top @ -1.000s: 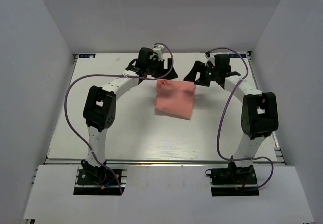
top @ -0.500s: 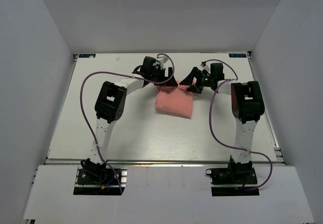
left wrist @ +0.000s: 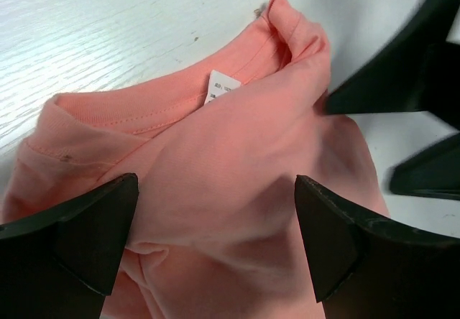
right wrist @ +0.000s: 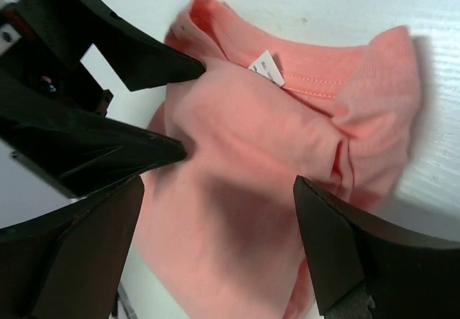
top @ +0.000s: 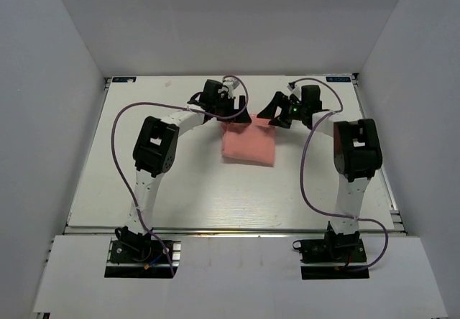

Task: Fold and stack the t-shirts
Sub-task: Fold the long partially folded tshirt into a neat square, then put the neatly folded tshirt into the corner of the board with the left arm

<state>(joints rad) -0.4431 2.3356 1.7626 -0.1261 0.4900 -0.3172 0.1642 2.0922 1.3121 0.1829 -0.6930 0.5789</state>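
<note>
Nearest us, a white ledge [top: 237, 269] carries two black bases [top: 140, 251], one for each arm. Beyond it lies the table [top: 180, 190], a white, faintly grained board with a metal frame showing at its edges. Two arms [top: 152, 150] rise from the bases and bow inward over it. Two purple cables [top: 113, 146] loop alongside, one per arm.

Past mid-table, roughly central, we see one t-shirt [top: 249, 143]. It is coral pink, gathered into a compact squarish bundle lying flat on the board. Its collar end faces the far side, with one small white neck label [left wrist: 221, 87] showing inside the neckline.

Over that collar end the two grippers meet. The left gripper [top: 236, 113] hangs with its jaws spread wide, cloth visible between them and nothing clamped. The right gripper [top: 277, 116] likewise stands wide apart, gripping nothing. In each wrist view the other tool's black fingertips reach the edge of the fabric. Whether they press on it we cannot tell.

Farthest off, three plain pale grey walls [top: 230, 24] close in the table on the left, the right and the back.
</note>
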